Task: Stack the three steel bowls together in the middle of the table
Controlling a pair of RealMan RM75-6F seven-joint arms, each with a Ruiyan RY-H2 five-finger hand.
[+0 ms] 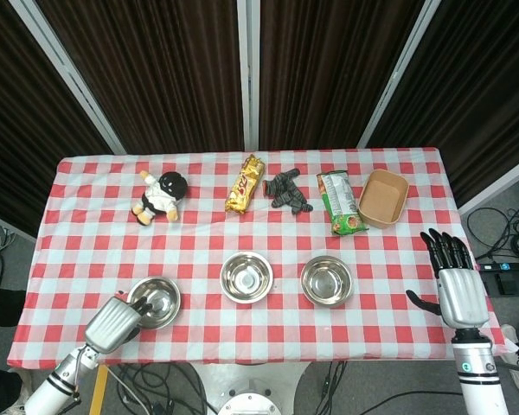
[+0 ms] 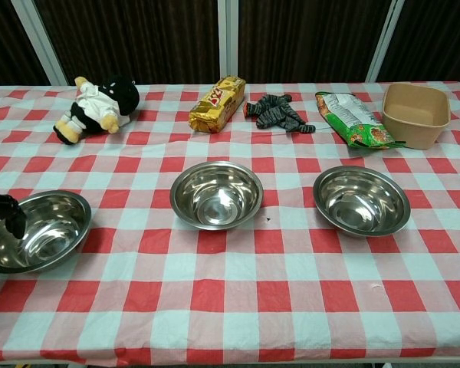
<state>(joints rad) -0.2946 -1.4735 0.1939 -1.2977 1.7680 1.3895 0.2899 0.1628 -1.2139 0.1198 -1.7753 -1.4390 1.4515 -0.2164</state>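
Note:
Three steel bowls stand in a row on the checked cloth: the left bowl (image 1: 156, 298) (image 2: 42, 230), the middle bowl (image 1: 246, 277) (image 2: 216, 193) and the right bowl (image 1: 326, 281) (image 2: 361, 200). My left hand (image 1: 114, 322) is at the table's front left corner. Its dark fingers (image 2: 5, 215) hook over the left bowl's near rim and reach inside, pinching the rim. My right hand (image 1: 454, 281) hovers over the table's right edge, fingers spread, holding nothing. The chest view does not show it.
Along the back lie a plush toy (image 1: 161, 195), a gold snack pack (image 1: 245, 183), a dark glove-like cloth (image 1: 285, 191), a green snack bag (image 1: 340, 201) and a tan box (image 1: 383, 198). Red-and-white cloth (image 2: 238, 299) shows in front of the bowls.

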